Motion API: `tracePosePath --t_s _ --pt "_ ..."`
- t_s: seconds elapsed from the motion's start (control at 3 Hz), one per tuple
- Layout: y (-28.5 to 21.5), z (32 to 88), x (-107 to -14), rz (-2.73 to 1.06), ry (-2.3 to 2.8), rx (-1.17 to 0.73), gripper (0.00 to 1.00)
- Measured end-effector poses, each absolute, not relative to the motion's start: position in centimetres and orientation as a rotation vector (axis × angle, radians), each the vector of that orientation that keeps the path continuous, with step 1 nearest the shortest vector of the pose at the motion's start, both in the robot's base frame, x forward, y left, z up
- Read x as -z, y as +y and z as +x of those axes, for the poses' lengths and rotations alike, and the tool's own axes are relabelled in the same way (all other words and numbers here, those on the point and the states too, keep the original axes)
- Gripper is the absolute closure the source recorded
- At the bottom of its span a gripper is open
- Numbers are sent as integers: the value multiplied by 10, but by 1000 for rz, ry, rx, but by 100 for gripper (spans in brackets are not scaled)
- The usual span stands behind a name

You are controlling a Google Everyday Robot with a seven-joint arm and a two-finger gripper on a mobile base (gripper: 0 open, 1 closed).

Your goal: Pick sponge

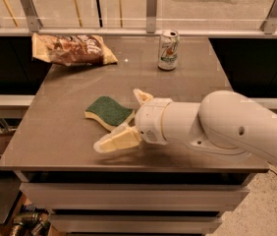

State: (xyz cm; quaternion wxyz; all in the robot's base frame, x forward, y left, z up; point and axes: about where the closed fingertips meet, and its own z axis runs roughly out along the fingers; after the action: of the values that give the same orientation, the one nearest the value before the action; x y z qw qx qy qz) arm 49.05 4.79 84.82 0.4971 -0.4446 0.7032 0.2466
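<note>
The robot's gripper [126, 119] hovers low over the surface [55, 136], jaws spread wide and empty, with the sponge [107, 111] lying flat between their tips. It looks light, soft and squashable, best pinched across its thick yellow sides.

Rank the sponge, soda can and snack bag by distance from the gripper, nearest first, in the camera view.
1. sponge: mid-table, between the fingers of the open gripper, which sits low over the table's front middle.
2. soda can, back right, and snack bag, back left: too close to call.
</note>
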Motion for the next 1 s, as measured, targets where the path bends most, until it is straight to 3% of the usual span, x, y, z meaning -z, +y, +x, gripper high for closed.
tracePosePath --t_s 1.0 --pt "69 514 -833 -1104 1728 -602 0"
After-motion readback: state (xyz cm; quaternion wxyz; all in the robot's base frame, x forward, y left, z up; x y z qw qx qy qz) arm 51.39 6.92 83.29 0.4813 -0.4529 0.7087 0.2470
